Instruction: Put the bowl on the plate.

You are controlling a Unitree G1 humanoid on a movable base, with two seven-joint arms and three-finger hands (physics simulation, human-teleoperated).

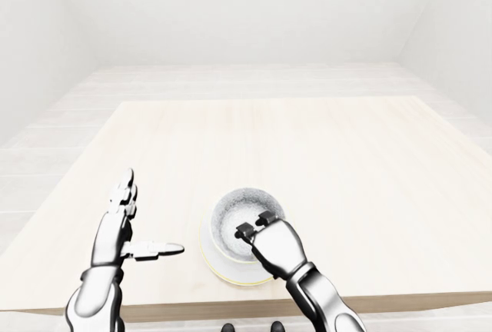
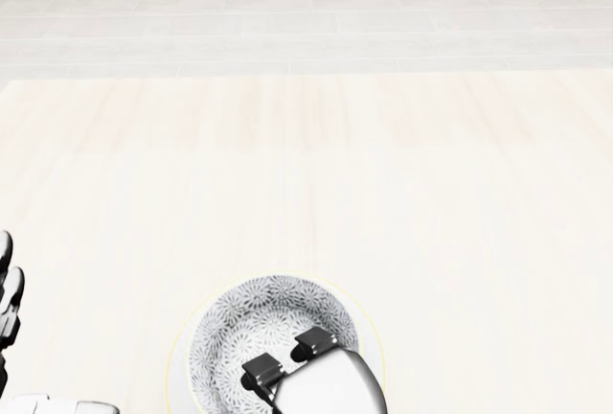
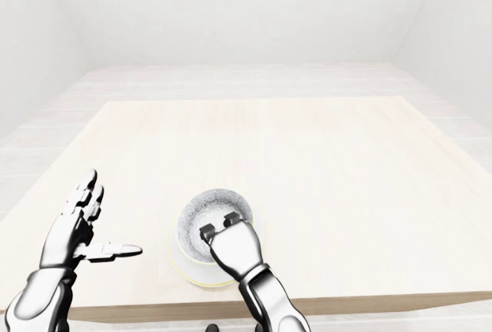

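Note:
A grey flower-patterned bowl [image 1: 237,209] sits inside a pale plate [image 1: 213,261] with a yellowish rim, near the bottom edge of the wooden table [image 1: 346,155]. In the head view the bowl [image 2: 254,323] lies at the bottom centre, with the plate's rim [image 2: 372,326] showing around it. My right hand [image 1: 257,229] comes in from below, its dark-tipped fingers [image 2: 311,340] hooked over the bowl's near rim; the thumb is hidden. My left hand [image 1: 131,228] hovers to the left of the plate, fingers spread and thumb pointing right, holding nothing.
The table's lower edge [image 1: 400,300] runs just below the plate. A pale tiled floor [image 1: 231,78] and white walls surround the table. Nothing else stands on the wood.

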